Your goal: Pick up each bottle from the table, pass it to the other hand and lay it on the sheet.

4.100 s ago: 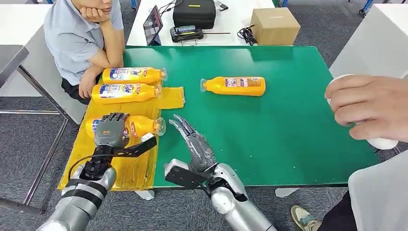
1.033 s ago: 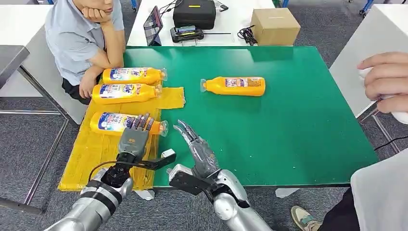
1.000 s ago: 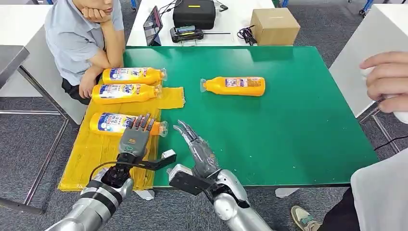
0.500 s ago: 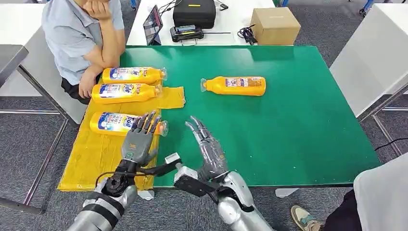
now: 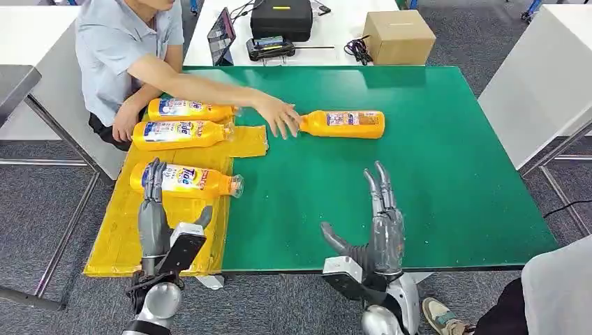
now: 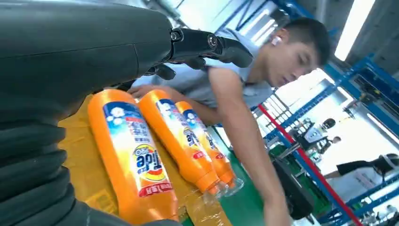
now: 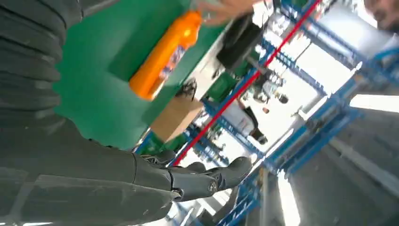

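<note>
Reaching for the fourth bottle (image 5: 342,124) out on the green counter (image 5: 433,181) looks like the right hand's (image 5: 380,223) job next (a person's hand (image 5: 280,116) touches its cap), both hands empty with fingers spread, left hand (image 5: 155,213) over the yellow sheet (image 5: 122,230) holding three bottles.

Your left hand (image 5: 155,209) stands upright at the table's near left edge, fingers straight and together, holding nothing. Your right hand (image 5: 377,222) is raised too, fingers extended and pointing away, thumb splayed sideways, empty.
</note>
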### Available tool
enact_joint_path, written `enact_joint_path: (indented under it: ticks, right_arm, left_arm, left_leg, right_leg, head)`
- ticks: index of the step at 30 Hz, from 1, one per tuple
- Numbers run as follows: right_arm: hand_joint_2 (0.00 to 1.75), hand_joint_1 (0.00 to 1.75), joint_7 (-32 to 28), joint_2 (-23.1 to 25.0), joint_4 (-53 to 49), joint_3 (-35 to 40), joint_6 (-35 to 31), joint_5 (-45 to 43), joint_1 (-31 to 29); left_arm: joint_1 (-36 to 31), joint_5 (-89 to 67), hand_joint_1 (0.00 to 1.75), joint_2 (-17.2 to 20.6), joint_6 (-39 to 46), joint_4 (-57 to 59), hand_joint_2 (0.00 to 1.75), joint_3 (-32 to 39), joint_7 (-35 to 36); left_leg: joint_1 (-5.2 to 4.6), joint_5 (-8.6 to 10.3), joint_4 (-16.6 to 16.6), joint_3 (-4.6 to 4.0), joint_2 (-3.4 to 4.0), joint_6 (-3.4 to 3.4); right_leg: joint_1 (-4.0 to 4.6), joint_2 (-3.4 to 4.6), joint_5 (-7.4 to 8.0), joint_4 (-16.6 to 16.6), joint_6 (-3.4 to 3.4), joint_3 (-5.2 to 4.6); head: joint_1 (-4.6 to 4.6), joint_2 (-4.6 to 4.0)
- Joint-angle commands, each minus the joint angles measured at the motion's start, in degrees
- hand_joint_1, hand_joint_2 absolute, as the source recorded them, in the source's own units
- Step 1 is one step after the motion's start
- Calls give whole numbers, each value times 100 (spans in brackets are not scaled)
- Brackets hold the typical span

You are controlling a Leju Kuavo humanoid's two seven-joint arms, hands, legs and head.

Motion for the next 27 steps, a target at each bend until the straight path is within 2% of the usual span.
enact_joint_path:
  ticks: [1,3,4,5,7,10,13,14,17,19,21,27]
  right_arm:
    - [0,0,-313,-1,-460,-1242,761,-1309,395]
    - [0,0,-296,-70,-306,-1437,835,-1010,388]
    - [0,0,-329,-3,-273,-1560,767,-982,388]
    - [0,0,-181,10,-150,-1669,559,-585,376]
    - [0,0,-156,9,-59,-1734,497,-522,380]
    - [0,0,-5,-69,155,-1659,294,21,352]
    - [0,0,78,-231,385,-1454,440,156,296]
    - [175,0,127,-248,435,-1432,351,242,263]
    - [175,0,396,-407,623,-1327,82,889,147]
    - [175,0,459,-454,690,-1319,101,940,97]
    - [175,0,770,-597,765,-1221,155,1372,41]
    - [175,0,1334,-880,1172,-946,918,1604,-202]
  left_arm:
    - [348,410,0,38,-26,-408,175,174,4]
    - [395,724,0,120,-26,-463,175,-13,-9]
    - [411,886,0,138,-68,-499,175,-89,-2]
    - [480,1164,0,180,-192,-598,175,-227,23]
    - [567,1430,0,214,-257,-740,175,-370,6]
    - [628,1528,0,257,-206,-938,175,-559,-50]
    - [657,1741,0,277,-201,-1110,175,-662,-115]
    - [668,1951,0,280,-201,-1179,175,-702,-186]
    - [630,2228,0,299,-262,-1193,175,-843,-245]
    - [617,2281,0,294,-268,-1182,175,-877,-234]
    - [580,2315,0,316,-251,-1146,175,-948,-239]
    - [546,2464,0,316,-322,-1129,175,-1085,-200]
  left_leg:
    - [6,-17,4,25,0,-8]
    - [3,-8,-3,16,-1,-5]
    - [6,-14,1,25,0,-8]
    - [2,-10,-2,21,-3,-7]
    - [5,-13,0,24,-2,-10]
    - [4,-13,-1,23,0,-11]
    - [2,-6,-3,12,1,-7]
    - [8,-13,-2,26,4,-12]
    - [9,-12,-2,27,5,-11]
    - [6,-7,-2,14,6,-6]
    - [6,-11,-2,21,8,-8]
    - [2,-9,-5,25,8,-9]
  right_leg:
    - [8,-4,-15,-3,-12,31]
    - [4,-3,-6,-7,-8,22]
    - [7,-4,-11,-7,-11,33]
    - [4,-6,-9,-6,-10,27]
    - [7,-6,-12,-5,-14,31]
    - [7,-2,-9,-8,-15,30]
    - [5,-1,-3,-8,-9,17]
    - [11,1,-8,-9,-15,31]
    - [12,1,-7,-11,-14,33]
    - [7,4,-1,-10,-9,18]
    - [7,5,-5,-9,-11,26]
    - [5,6,-4,-11,-12,32]
  head:
    - [0,0]
    - [0,0]
    - [0,0]
    - [0,0]
    - [0,0]
    - [0,0]
    - [2,0]
    - [-4,0]
    - [-2,0]
    - [-2,0]
    - [0,0]
    - [0,0]
